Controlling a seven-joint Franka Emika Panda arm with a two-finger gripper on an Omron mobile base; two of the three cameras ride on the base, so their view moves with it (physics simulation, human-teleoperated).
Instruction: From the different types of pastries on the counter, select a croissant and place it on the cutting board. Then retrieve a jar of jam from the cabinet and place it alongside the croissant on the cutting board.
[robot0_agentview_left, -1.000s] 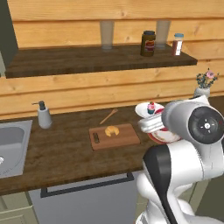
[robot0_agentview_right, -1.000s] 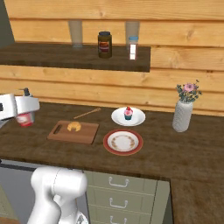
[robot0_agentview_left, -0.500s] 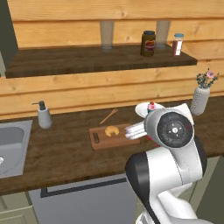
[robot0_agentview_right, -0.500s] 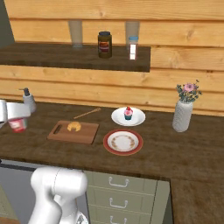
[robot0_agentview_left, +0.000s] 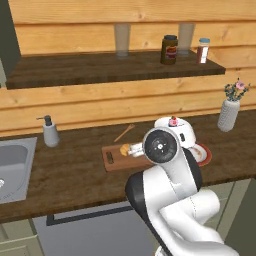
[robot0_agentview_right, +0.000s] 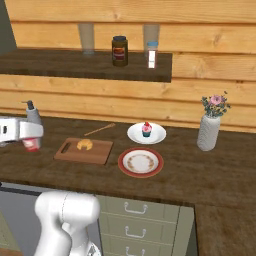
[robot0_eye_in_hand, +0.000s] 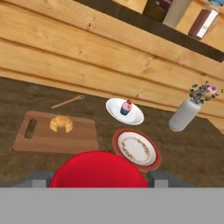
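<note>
The gripper (robot0_agentview_right: 31, 142) hangs at the left side of the right base view, above the counter (robot0_agentview_right: 200, 170) and to the left of the cutting board (robot0_agentview_right: 84, 151). Its fingers are pressed on a small jar of jam (robot0_agentview_right: 31, 144) with red contents. In the hand view the red jar (robot0_eye_in_hand: 98, 170) sits large at the bottom, between the two grey fingertips (robot0_eye_in_hand: 162, 178).

The croissant (robot0_agentview_right: 84, 145) lies on the cutting board, near the end with the dark slot handle. In the hand view the croissant (robot0_eye_in_hand: 61, 123) is just beside the slot, and the rest of the board (robot0_eye_in_hand: 78, 136) is bare. In the left base view the board (robot0_agentview_left: 114, 159) is partly hidden behind the white arm, and a part of the croissant (robot0_agentview_left: 124, 149) is visible.

Behind the board a wooden spoon (robot0_agentview_right: 99, 130) lies on the counter. To the right of the board a white plate (robot0_agentview_right: 159, 136) carries the cupcake (robot0_agentview_right: 146, 129), and a red-rimmed plate (robot0_agentview_right: 140, 162) stands in front of it, near the board. A vase with flowers (robot0_agentview_right: 209, 130) stands further right. A soap dispenser (robot0_agentview_left: 49, 132) stands near the sink (robot0_agentview_left: 14, 165). On the wooden shelf (robot0_agentview_right: 60, 62) there are a dark jar (robot0_agentview_right: 119, 51), a blue-capped shaker (robot0_agentview_right: 152, 55) and two glasses (robot0_agentview_right: 86, 39).
</note>
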